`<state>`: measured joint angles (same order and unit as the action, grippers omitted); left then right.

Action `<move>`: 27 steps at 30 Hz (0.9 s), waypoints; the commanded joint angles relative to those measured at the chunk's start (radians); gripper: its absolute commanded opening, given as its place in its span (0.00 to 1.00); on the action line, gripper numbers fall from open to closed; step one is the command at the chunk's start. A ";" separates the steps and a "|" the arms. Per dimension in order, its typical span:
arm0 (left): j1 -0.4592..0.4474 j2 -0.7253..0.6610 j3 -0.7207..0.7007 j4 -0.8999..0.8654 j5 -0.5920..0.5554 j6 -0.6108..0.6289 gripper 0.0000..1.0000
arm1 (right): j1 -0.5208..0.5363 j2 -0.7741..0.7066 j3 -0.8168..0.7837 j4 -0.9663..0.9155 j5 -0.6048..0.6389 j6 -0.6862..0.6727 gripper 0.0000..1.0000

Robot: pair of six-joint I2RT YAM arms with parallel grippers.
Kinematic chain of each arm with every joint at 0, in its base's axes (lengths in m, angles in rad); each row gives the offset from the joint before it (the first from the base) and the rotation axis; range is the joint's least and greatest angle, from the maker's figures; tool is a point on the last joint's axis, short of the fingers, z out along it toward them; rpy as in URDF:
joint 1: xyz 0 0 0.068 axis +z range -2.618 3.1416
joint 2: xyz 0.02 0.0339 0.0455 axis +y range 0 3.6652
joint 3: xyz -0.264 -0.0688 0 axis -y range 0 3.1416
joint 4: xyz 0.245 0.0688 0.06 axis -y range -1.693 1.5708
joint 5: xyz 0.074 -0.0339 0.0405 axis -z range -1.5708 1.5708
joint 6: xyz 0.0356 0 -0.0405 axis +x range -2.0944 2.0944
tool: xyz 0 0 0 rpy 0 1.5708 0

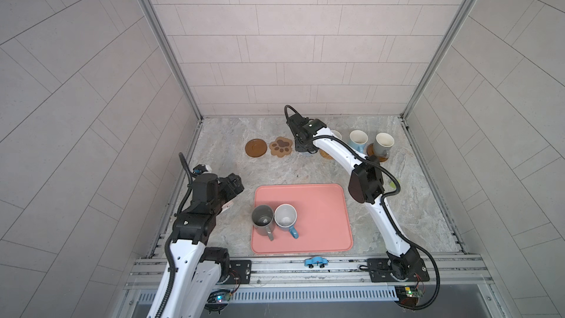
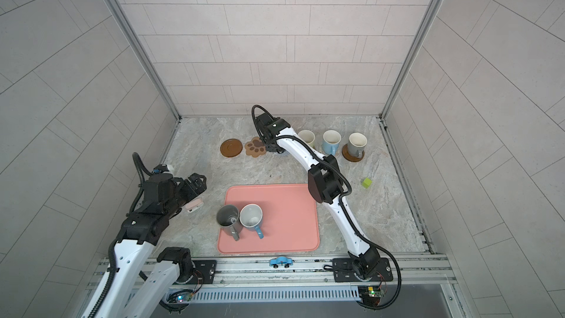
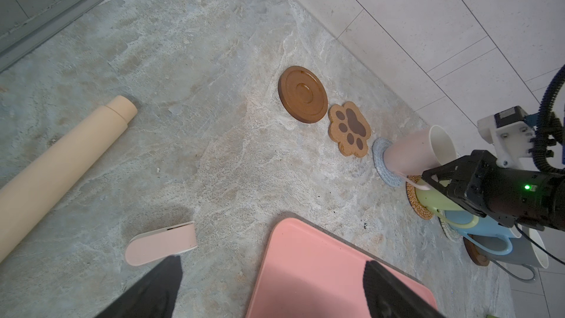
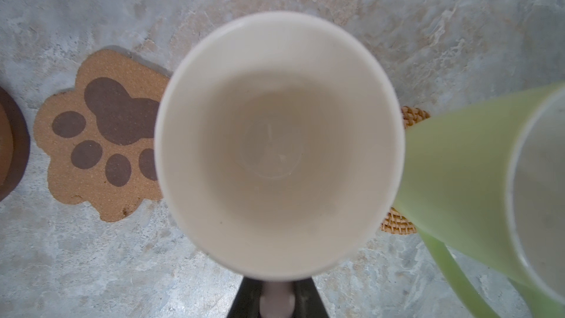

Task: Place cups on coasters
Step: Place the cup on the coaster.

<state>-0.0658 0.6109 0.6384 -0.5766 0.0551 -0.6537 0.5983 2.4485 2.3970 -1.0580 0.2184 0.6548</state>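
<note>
The right end effector (image 4: 276, 298) is clamped on the handle of the pale pink mug (image 4: 275, 142), whose base sits on the blue-grey knit coaster (image 3: 380, 160). On one side of it lie the bare paw-print coaster (image 4: 91, 136) and, further out, a bare brown wooden disc (image 3: 302, 94). On its other side the light green mug (image 4: 452, 154) stands on the woven rattan coaster (image 4: 397, 224). The left end effector (image 3: 272, 269) hangs with its fingers wide apart over the worktop (image 3: 214, 87), beside the pink tray (image 1: 321, 209). On that tray, near it, stand the dark grey mug (image 1: 263, 220) and a blue mug (image 1: 286, 218).
</note>
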 commanded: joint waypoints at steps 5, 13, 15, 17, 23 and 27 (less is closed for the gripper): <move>-0.002 -0.011 -0.009 -0.014 -0.016 0.008 1.00 | 0.008 -0.016 0.027 -0.008 0.044 -0.002 0.00; -0.002 -0.017 -0.010 -0.019 -0.017 0.007 1.00 | 0.008 -0.016 0.027 -0.029 0.042 0.005 0.00; -0.002 -0.017 -0.009 -0.020 -0.016 0.006 1.00 | 0.008 -0.018 0.028 -0.030 0.042 0.008 0.03; -0.002 -0.020 -0.008 -0.020 -0.014 0.006 1.00 | 0.009 -0.019 0.027 -0.030 0.041 0.010 0.07; -0.002 -0.028 -0.008 -0.024 -0.017 0.006 1.00 | 0.008 -0.026 0.028 -0.030 0.036 0.016 0.17; -0.003 -0.037 -0.010 -0.031 -0.017 0.006 1.00 | 0.009 -0.034 0.027 -0.031 0.036 0.019 0.20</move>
<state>-0.0658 0.5873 0.6361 -0.5930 0.0551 -0.6540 0.6014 2.4481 2.3970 -1.0672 0.2211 0.6575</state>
